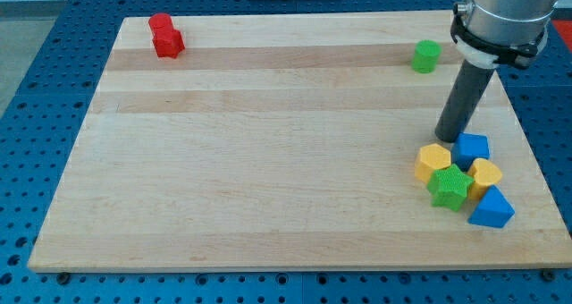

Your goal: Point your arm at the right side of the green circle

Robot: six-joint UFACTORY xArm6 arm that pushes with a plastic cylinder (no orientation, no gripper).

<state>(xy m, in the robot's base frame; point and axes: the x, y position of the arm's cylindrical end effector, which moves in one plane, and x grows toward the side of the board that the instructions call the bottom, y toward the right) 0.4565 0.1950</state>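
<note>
At the frame's upper right, a silver-grey metal cylinder with a black collar narrows into a straight dark rod, ending at the tip point(450, 138).

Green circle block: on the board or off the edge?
On the board. The green circle sits on the wooden board near the view's top right, inside the edge. My tip is below it, beside the blue block.

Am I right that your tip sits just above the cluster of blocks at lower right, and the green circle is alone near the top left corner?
Not quite. In the camera view, the green circle sits alone near the top right; two red blocks hold the top left corner. My tip is indeed just above the cluster, beside the blue block.
</note>
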